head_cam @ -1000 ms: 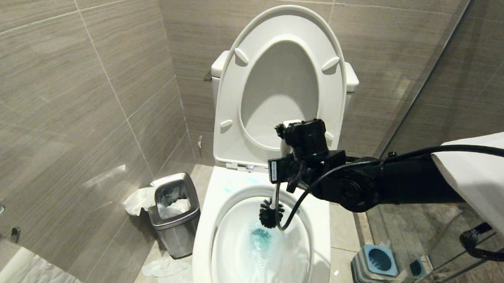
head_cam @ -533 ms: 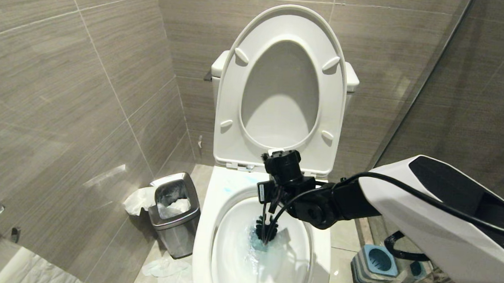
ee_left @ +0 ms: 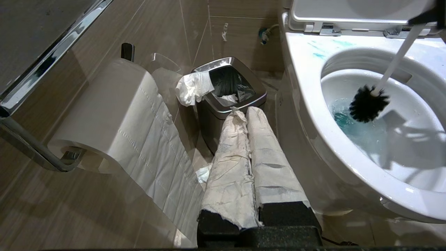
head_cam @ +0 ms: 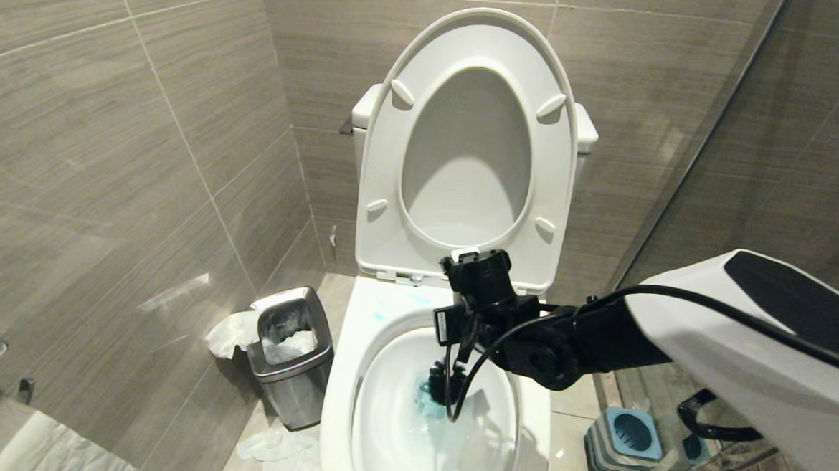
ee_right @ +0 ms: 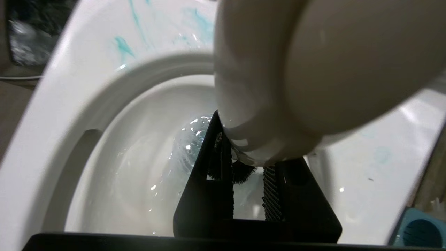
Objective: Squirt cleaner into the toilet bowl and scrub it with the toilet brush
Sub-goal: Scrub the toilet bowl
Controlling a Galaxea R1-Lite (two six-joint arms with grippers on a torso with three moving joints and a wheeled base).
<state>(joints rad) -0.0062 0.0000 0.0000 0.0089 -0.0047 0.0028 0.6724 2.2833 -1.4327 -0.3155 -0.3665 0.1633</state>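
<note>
lowered toilet brush (head_cam: 445, 382) below right end effector (head_cam: 466, 323)

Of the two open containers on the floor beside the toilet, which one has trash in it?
The steel bin on the toilet bowl's left, stuffed with crumpled paper. The square blue-grey brush holder on the right shows only an empty socket.

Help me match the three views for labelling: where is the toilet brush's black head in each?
Head view: toilet brush head low in the toilet bowl, under the right gripper.
Left wrist view, over blue water.
Right wrist view: bristles behind fingers.
Shared landmark: cleaner smears on rim.
</note>
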